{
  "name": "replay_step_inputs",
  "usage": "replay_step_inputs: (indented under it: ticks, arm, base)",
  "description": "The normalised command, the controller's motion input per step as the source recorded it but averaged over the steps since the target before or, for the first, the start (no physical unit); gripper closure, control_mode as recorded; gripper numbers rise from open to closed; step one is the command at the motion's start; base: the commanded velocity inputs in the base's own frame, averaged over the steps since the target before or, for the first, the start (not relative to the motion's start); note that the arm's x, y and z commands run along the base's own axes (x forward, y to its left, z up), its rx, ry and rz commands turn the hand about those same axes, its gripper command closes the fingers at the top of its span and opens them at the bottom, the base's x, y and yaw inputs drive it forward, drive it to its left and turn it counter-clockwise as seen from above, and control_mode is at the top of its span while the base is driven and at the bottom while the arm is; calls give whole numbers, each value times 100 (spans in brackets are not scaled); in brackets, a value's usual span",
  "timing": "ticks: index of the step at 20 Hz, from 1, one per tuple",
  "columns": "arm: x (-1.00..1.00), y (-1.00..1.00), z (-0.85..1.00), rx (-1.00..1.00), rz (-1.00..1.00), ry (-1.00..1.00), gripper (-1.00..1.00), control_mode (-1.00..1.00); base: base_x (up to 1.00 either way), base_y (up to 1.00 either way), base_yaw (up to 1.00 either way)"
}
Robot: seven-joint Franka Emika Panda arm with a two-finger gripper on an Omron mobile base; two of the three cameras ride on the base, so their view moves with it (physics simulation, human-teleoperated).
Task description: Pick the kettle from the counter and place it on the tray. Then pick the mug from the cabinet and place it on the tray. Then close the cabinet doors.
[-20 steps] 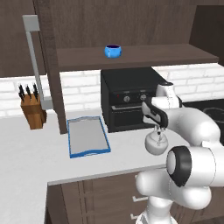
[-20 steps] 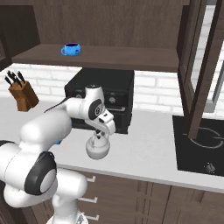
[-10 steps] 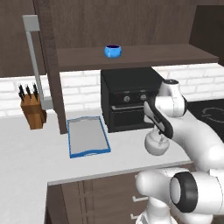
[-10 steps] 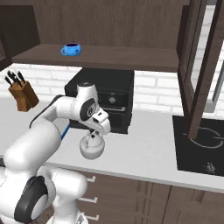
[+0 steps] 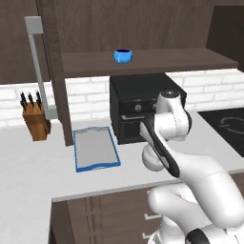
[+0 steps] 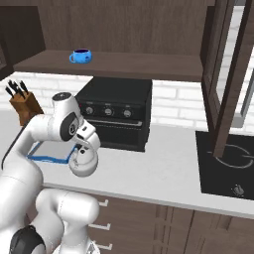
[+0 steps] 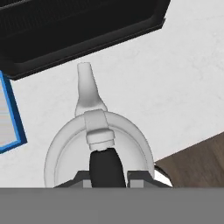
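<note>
Kitchen scene from two base cameras and the hand camera. The gripper (image 7: 105,177) is clenched on the dark arched handle (image 7: 104,166) of the kettle (image 6: 83,161), its two dark fingertips (image 7: 78,178) flanking the handle; the kettle's spout (image 7: 87,85) points away from the hand toward the black countertop oven (image 6: 115,114); whether the kettle's base touches the counter (image 6: 158,171) or hangs just above it cannot be told. In the left base view the kettle (image 5: 151,157) shows partly behind the white forearm, just in front of the oven (image 5: 138,107) and to the right of the tray (image 5: 94,148); the tray, grey with a blue rim, lies flat on the counter (image 5: 33,167) beside the oven's left side, nothing on it; a corner of the tray (image 7: 8,118) shows at the left edge of the hand view, near the kettle but apart from it. The blue mug (image 5: 123,55) stands on the cabinet shelf (image 5: 157,59) above the oven; the same mug (image 6: 81,55) appears at the shelf's left part in the right base view. A cabinet door (image 6: 225,79) with a grey panel stands open at the right; another open door (image 5: 40,71) hangs at the left. A knife block (image 5: 37,119) sits on the counter against the white brick wall, left of the tray; a black hob (image 6: 225,168) is set into the counter at the right.
</note>
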Motion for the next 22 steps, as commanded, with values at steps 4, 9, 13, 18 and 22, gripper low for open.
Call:
replay_step_inputs:
  ticks: [4,9,13,18,22]
  arm:
    - [0,99,30,0,3,-2,100,-100]
    - [14,93,26,0,7,0,100,-100]
    - [22,73,5,0,16,-15,100,-100]
    - [41,49,4,-1,19,-19,100,-100]
    - [44,55,0,-3,15,-27,100,-100]
  base:
    - [0,0,0]
    - [0,0,0]
    - [0,0,0]
    - [0,0,0]
    - [0,0,0]
